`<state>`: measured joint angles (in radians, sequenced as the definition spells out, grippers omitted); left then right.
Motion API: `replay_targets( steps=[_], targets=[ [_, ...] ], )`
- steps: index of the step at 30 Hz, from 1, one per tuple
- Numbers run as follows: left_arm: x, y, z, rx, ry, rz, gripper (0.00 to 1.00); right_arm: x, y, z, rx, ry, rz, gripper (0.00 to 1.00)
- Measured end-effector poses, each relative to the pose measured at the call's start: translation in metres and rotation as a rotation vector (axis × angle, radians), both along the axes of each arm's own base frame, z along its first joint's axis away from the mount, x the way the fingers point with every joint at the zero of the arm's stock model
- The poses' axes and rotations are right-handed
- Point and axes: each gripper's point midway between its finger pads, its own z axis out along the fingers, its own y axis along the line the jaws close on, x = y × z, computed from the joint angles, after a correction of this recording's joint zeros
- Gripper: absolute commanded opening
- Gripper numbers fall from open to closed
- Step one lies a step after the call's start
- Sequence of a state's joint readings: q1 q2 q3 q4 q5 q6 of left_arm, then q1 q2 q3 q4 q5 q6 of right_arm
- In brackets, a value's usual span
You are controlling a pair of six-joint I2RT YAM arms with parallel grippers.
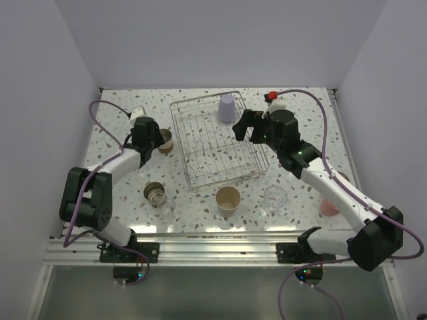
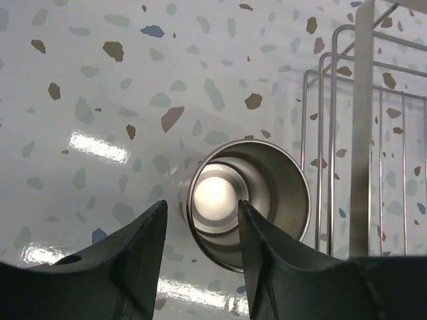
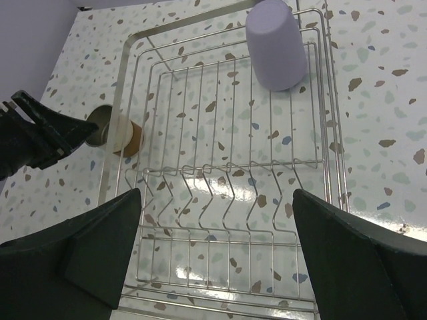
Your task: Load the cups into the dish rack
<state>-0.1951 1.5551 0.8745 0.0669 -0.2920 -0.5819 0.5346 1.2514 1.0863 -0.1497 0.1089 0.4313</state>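
Just left of the wire dish rack, we see a round steel cup, its wall between the parted fingers of our left gripper; our right gripper gapes empty above the rack.

I'm working in a robotics lab cell: plain white walls box in a speckled tabletop, with the left arm and right arm bolted to an aluminium rail.

First cup in rack — second cup just left.
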Motion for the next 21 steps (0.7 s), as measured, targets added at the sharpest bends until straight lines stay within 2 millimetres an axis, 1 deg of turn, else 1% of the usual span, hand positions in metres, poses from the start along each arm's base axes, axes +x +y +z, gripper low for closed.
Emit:
replay_targets(
  steps=[1, 2, 3, 4, 5, 7, 8, 13, 15, 16, 17, 19, 21],
  targets=[
    [0.001, 0.001, -0.004, 0.002, 0.01, 0.002, 0.48, -0.001, 0.0, -0.002, -0.002, 0.004, 0.0, 0.98],
    [0.001, 0.001, -0.009, 0.005, 0.021, 0.004, 0.43, -0.001, -0.001, -0.004, -0.004, 0.007, 0.0, 0.98],
    [0.001, 0.002, -0.012, 0.006, 0.029, 0.007, 0.4, -0.002, -0.001, -0.006, -0.006, 0.011, 0.0, 0.98],
    [0.001, 0.003, -0.016, 0.008, 0.038, 0.009, 0.34, -0.002, -0.001, -0.008, -0.008, 0.015, 0.0, 0.98],
    [0.001, 0.004, -0.018, 0.009, 0.044, 0.012, 0.18, -0.003, -0.001, -0.011, -0.009, 0.02, -0.001, 0.98],
    [0.002, 0.006, -0.019, 0.01, 0.046, 0.02, 0.04, -0.003, -0.002, -0.013, -0.011, 0.024, -0.001, 0.98],
    [0.002, 0.008, -0.019, 0.01, 0.045, 0.022, 0.0, -0.003, -0.002, -0.014, -0.012, 0.026, -0.001, 0.98],
    [0.004, 0.018, -0.016, 0.014, 0.041, 0.047, 0.0, -0.004, -0.001, -0.014, -0.01, 0.027, 0.003, 0.98],
    [0.002, 0.026, -0.011, 0.013, 0.037, 0.062, 0.0, -0.006, 0.002, -0.013, 0.0, 0.031, 0.022, 0.98],
    [-0.001, 0.028, -0.006, 0.004, 0.026, 0.062, 0.0, -0.007, 0.005, -0.012, 0.009, 0.032, 0.029, 0.98],
    [-0.004, 0.031, 0.001, -0.007, 0.008, 0.063, 0.0, -0.009, 0.007, -0.01, 0.022, 0.032, 0.042, 0.98],
    [-0.014, 0.034, 0.028, -0.051, -0.073, 0.042, 0.0, -0.014, 0.017, -0.003, 0.079, 0.021, 0.081, 0.98],
    [-0.024, 0.029, 0.066, -0.105, -0.199, -0.01, 0.0, -0.02, 0.03, 0.009, 0.167, 0.004, 0.133, 0.98]
  ],
)
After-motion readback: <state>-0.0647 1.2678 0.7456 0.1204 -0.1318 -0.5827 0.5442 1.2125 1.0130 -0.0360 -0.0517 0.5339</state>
